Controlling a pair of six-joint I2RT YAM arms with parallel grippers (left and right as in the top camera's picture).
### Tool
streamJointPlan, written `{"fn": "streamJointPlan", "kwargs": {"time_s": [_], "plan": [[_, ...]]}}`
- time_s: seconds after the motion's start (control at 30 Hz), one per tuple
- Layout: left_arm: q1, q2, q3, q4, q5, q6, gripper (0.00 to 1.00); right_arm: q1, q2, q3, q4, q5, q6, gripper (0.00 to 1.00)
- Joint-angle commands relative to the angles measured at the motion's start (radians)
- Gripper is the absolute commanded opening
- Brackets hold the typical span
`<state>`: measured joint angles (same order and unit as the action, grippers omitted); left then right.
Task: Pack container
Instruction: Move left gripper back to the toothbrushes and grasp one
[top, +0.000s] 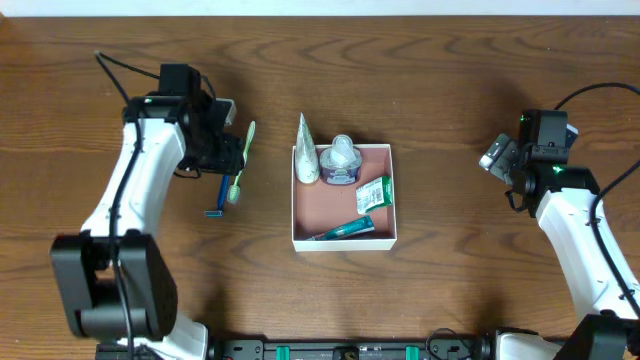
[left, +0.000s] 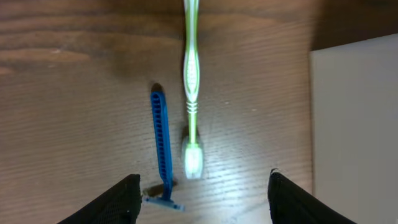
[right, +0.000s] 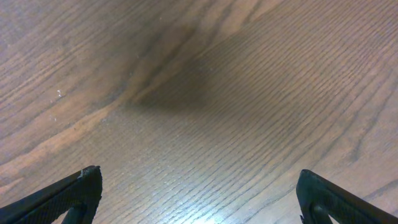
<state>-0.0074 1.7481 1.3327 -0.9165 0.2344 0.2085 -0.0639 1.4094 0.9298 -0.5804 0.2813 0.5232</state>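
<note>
The container (top: 345, 243), a shallow white-walled box with a pinkish floor, sits mid-table. It holds a white tube (top: 305, 158), a round tub (top: 341, 162), a green packet (top: 373, 194) and a teal item (top: 343, 229). Left of it on the wood lie a green toothbrush (top: 242, 160) (left: 192, 81) and a blue razor (top: 220, 195) (left: 161, 146), side by side. My left gripper (top: 226, 150) (left: 202, 193) hovers open over their handles, holding nothing. The container's white wall (left: 354, 124) shows at the right of the left wrist view. My right gripper (top: 497, 157) (right: 199, 193) is open over bare wood, far right.
Wooden tabletop (top: 450, 80) all round. The razor and toothbrush lie about a hand's width from the container's left wall. The arm bases stand at the front edge, left and right.
</note>
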Motion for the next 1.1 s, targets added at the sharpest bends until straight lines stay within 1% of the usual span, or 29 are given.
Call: {"fn": "streamJointPlan", "kwargs": {"time_s": [0.0,0.4,0.6,0.73,0.9,0.93,1.0,1.03,1.07], "plan": [[0.006,0.054,-0.002,0.006,-0.023,-0.009,0.66,-0.008,0.005,0.005,0.000,0.014,0.014,0.99],[0.000,0.150,-0.002,0.013,-0.018,-0.031,0.66,-0.008,0.005,0.005,0.000,0.014,0.014,0.99],[-0.058,0.216,-0.002,0.034,-0.024,-0.027,0.66,-0.008,0.005,0.005,0.000,0.014,0.014,0.99],[-0.102,0.264,-0.002,0.067,-0.066,-0.027,0.66,-0.008,0.005,0.005,0.000,0.014,0.014,0.99],[-0.116,0.291,-0.002,0.085,-0.097,-0.028,0.65,-0.008,0.005,0.005,0.000,0.014,0.014,0.99],[-0.115,0.291,-0.002,0.089,-0.098,-0.028,0.64,-0.008,0.005,0.005,0.000,0.014,0.014,0.99],[-0.114,0.291,-0.002,0.095,-0.098,-0.028,0.57,-0.008,0.005,0.005,0.000,0.014,0.014,0.99],[-0.114,0.291,-0.002,0.098,-0.098,-0.028,0.49,-0.008,0.005,0.005,0.000,0.014,0.014,0.99],[-0.114,0.291,-0.002,0.100,-0.098,-0.028,0.40,-0.008,0.005,0.005,0.000,0.014,0.014,0.99]]}}
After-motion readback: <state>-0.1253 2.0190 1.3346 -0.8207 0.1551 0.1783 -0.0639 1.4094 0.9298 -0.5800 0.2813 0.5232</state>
